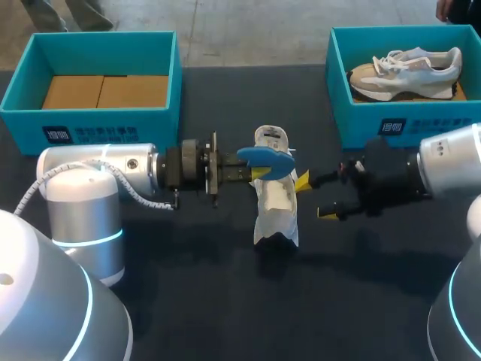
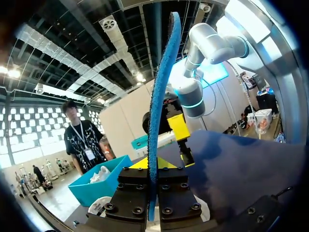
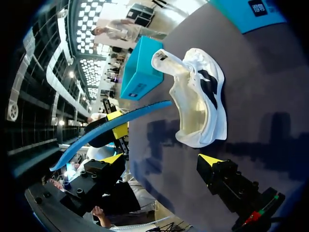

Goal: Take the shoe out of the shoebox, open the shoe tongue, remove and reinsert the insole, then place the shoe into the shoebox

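Here, mid-table [image 1: 225, 301], lies the white shoe [image 1: 275, 199]. Over it the left tool [image 1: 255, 173], reaching in level from the side, is clamped on the blue insole [image 1: 264, 158]: likely light and floppy, best pinched near one end. The right tool [image 1: 316, 197] hangs beside the shoe, fingers apart, empty. Beyond stands an empty shoebox [image 1: 113, 128].

The left arm [image 1: 98, 169] comes in level from the table's left edge, and the left gripper [image 1: 252, 171] near the table's middle is clamped from both sides on the blue insole [image 1: 267, 159]. The right arm [image 1: 451, 162] comes in from the right edge. The right gripper [image 1: 317, 197] faces the other one, its fingers spread apart.
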